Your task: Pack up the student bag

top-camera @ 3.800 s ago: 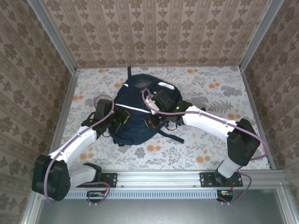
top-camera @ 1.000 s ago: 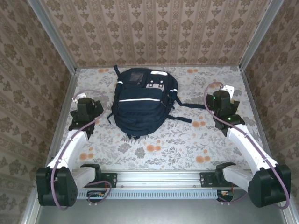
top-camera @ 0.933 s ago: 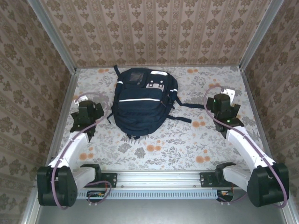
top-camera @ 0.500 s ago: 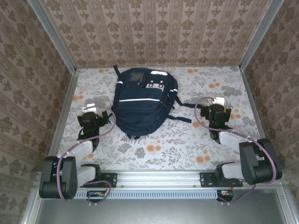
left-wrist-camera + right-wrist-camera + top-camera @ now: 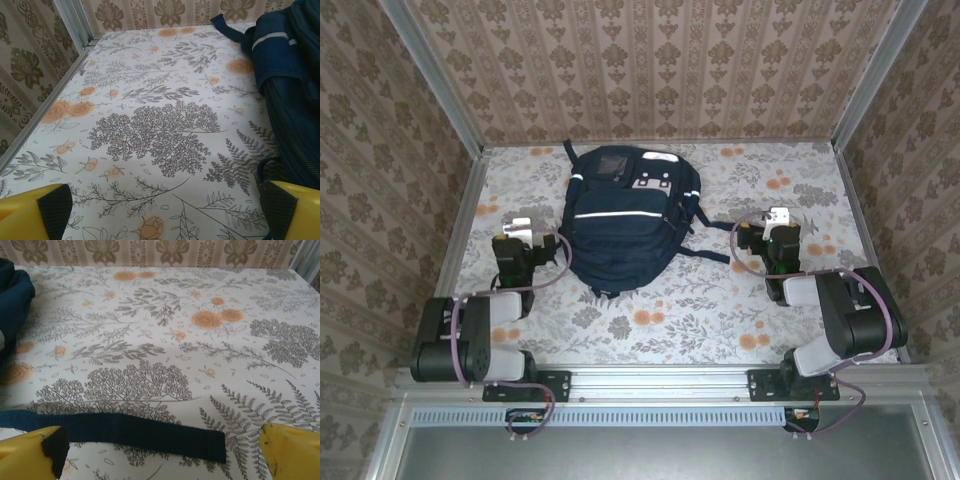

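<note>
Student bag (image 5: pixel 625 225) centred, left claw (image 5: pixel 162 205) and right claw (image 5: pixel 160 440) released, flanking it, apart

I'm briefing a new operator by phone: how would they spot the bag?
On the floral-patterned table, look toward the far middle, between the white left arm and right arm. The large dark navy fabric backpack lies there, marked by white stripes and straps trailing right.
</note>
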`<state>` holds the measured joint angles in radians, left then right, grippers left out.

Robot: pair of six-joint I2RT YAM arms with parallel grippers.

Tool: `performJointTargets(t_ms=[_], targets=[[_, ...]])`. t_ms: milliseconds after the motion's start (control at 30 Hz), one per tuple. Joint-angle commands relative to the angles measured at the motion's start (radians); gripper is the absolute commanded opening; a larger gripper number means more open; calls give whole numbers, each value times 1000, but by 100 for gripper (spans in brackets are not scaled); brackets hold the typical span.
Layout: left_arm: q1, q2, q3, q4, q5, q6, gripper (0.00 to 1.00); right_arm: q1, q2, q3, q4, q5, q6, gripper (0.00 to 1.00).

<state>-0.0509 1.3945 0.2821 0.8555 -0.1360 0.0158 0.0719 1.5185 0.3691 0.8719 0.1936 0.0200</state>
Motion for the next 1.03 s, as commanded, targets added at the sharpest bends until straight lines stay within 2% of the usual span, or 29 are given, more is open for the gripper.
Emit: performJointTargets(t_ms=[0, 100, 167, 600, 700, 1000], targets=[[11, 90, 27, 133, 13, 21, 100, -7, 12, -6, 71, -27, -13, 100], [2, 147, 63, 131, -29, 26, 100, -10, 14, 17, 25, 29, 20, 100], [1, 140, 102, 37, -54, 9, 100, -30, 11, 22, 13, 15, 37, 99], [-14, 143, 102, 46, -66, 26, 100, -30, 13, 23, 14, 15, 36, 100], [16, 142, 114, 17, 6, 14, 100, -30, 13, 22, 15, 15, 37, 100], [16, 143, 117, 11, 29, 22, 100, -30, 11, 17, 23, 3, 32, 100]])
